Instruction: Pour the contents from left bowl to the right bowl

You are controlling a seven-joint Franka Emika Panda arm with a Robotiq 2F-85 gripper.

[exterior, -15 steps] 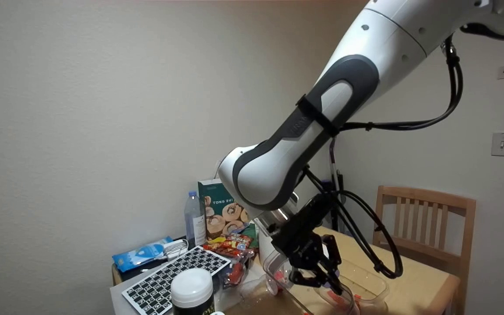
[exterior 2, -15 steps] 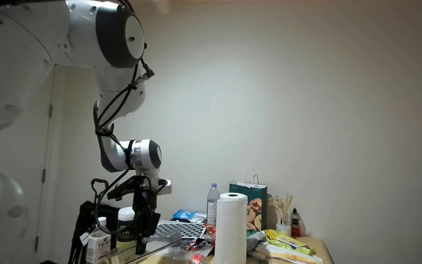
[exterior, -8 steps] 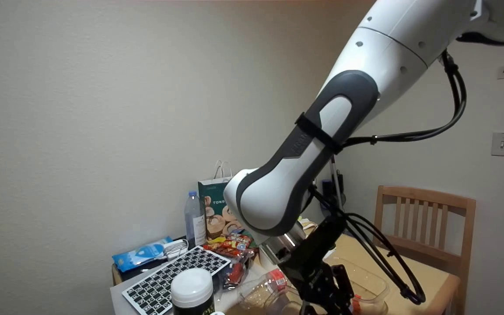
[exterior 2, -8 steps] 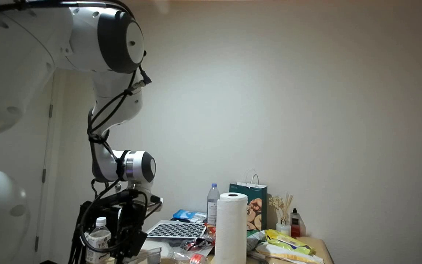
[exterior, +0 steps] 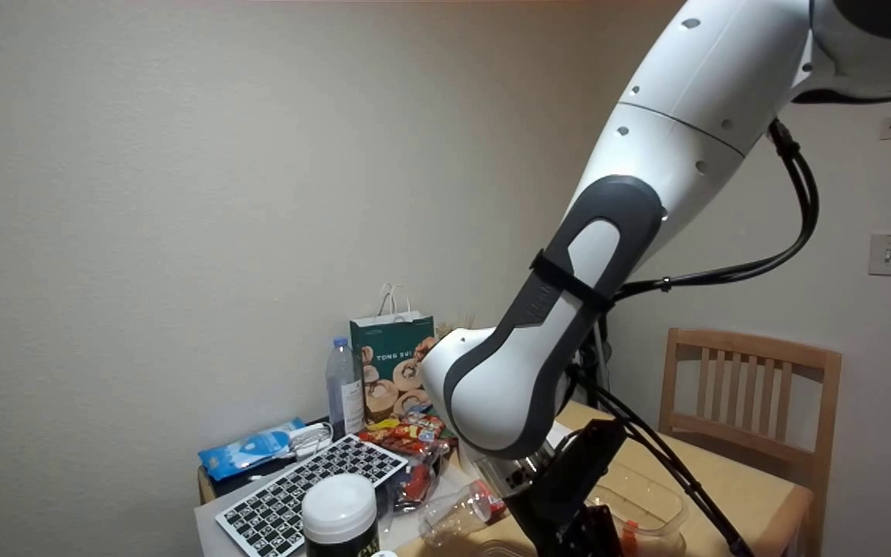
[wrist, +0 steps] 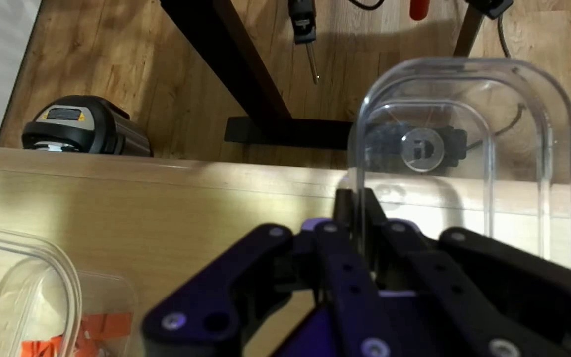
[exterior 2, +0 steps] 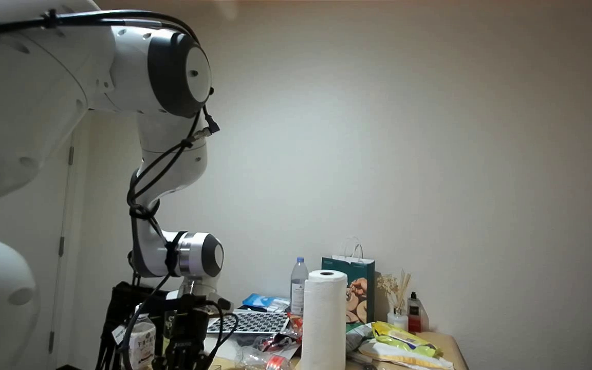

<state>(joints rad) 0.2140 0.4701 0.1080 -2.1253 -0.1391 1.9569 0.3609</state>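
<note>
In the wrist view my gripper is shut on the near side wall of a clear plastic bowl. No contents show in this bowl; the table edge and floor show through it. A second clear bowl stands on the table at the left, with red-orange pieces in it. That bowl also shows in an exterior view, right of the gripper body. In an exterior view the gripper body is at the bottom edge. The fingertips are cut off in both exterior views.
A clear bottle lies near the arm. A white-lidded jar and checkered board are at the left. A paper towel roll stands upright. The table edge runs under the held bowl. A chair stands behind.
The arm has moved down. The gripper has sunk to the bottom edge of both exterior views. The held bowl, tilted and visible earlier, has mostly dropped out of those views.
</note>
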